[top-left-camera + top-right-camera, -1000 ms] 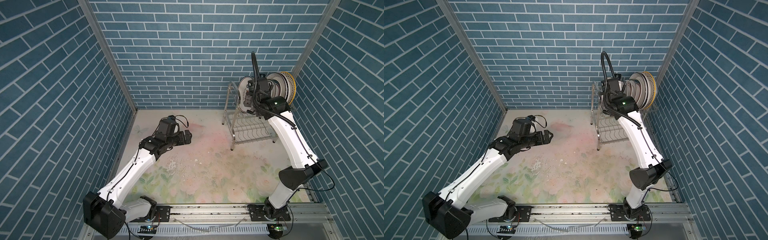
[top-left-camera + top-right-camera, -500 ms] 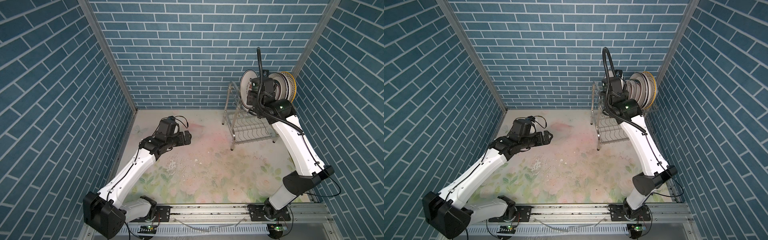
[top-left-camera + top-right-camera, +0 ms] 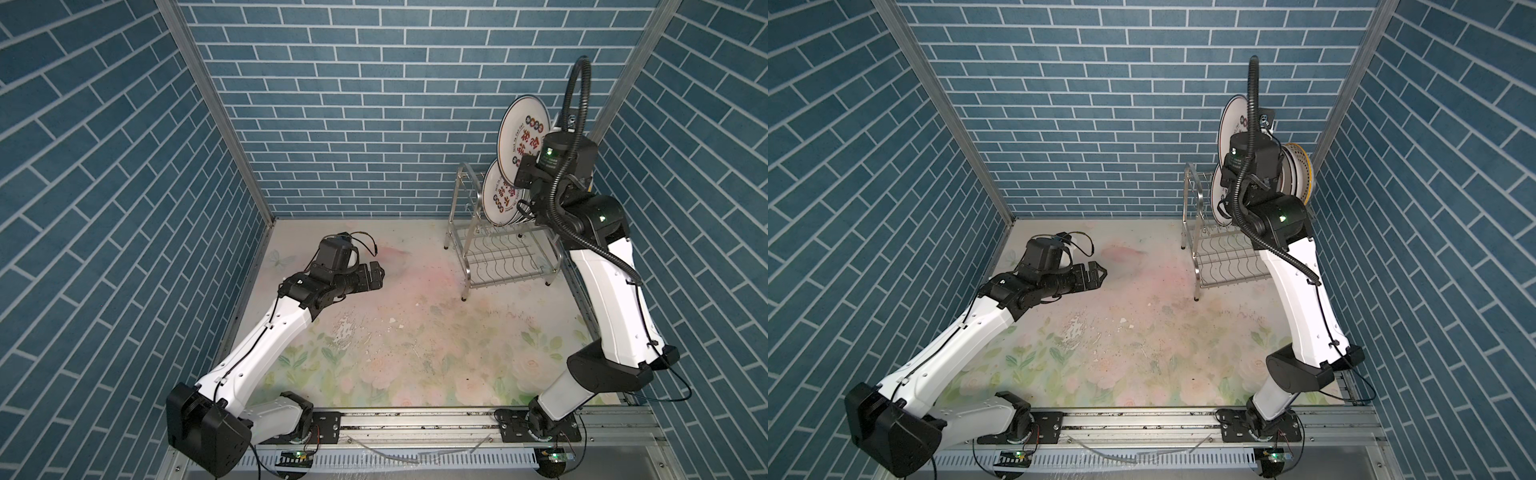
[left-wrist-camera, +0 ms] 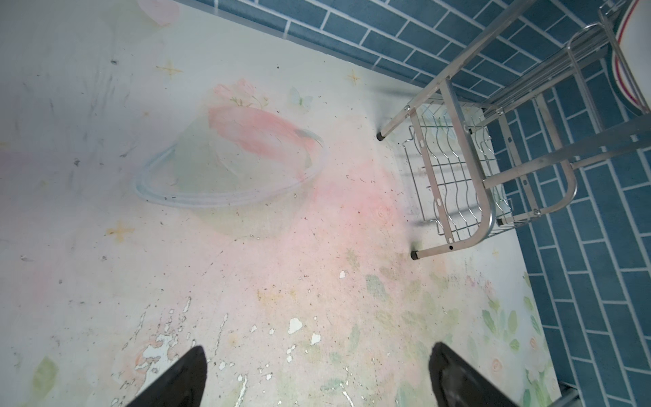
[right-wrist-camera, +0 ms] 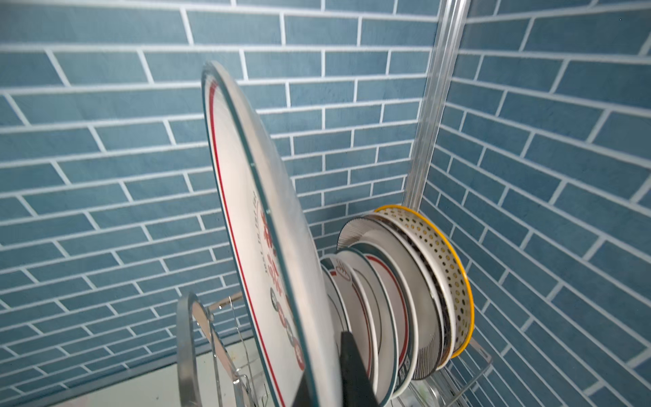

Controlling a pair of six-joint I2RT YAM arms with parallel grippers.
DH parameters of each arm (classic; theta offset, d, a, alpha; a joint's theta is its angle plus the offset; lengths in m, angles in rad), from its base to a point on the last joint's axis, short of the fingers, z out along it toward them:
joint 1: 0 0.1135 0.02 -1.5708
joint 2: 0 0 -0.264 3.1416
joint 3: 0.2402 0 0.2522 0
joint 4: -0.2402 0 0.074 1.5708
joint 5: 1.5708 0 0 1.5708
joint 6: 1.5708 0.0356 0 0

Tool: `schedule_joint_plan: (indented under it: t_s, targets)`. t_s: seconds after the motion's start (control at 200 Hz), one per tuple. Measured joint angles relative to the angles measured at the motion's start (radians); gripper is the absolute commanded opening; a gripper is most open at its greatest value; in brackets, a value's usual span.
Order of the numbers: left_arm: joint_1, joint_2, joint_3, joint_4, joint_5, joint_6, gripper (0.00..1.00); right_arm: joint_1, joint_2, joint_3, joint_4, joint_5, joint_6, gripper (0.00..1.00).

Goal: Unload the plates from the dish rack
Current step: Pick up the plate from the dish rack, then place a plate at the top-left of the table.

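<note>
While R tool clamps a glossy round plate above shiny wire rack, L tool hangs splayed over worn floral bench.

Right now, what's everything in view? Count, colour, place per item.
held plate: one, white with teal rim and red-black characters, on edge above the rack's row.
racked plates: several, exact count unclear, white with varied patterns, end one yellow-rimmed, standing in the rack's upper tier.
dish rack: one, shiny steel, far right corner of the mat.
mat: one, pale floral, covering the tabletop.
walls: three, blue brick, around the table.
left gripper: one, black, over the mat's left part, jaws wide open, holding nothing.
right gripper: one, black, at the rack, jaws shut on the held plate's rim.
</note>
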Motion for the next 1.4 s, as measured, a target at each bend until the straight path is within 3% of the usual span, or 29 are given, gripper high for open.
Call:
schedule_joint_plan:
  t_s: [0.225,0.565,0.91,1.115,1.4]
  targets:
    - [-0.037,0.036,0.108,-0.027,0.011,0.017,0.99,0.002,-0.112,-0.049,-0.002,0.007,-0.023,0.00]
    - [-0.207,0.090,0.151,0.013,-0.002,0.011,0.99,0.004,-0.599,-0.570,0.021,0.114,-0.004,0.00]
    - [-0.242,0.088,-0.058,0.137,-0.022,-0.061,0.99,0.004,-0.929,-1.020,-0.208,0.129,0.283,0.00]
    - [-0.246,0.079,-0.231,0.218,-0.017,-0.124,0.99,0.004,-0.999,-1.247,-0.345,-0.019,0.449,0.00]
    - [-0.246,0.029,-0.402,0.349,-0.017,-0.154,0.99,0.004,-0.984,-1.436,-0.326,-0.413,0.544,0.00]
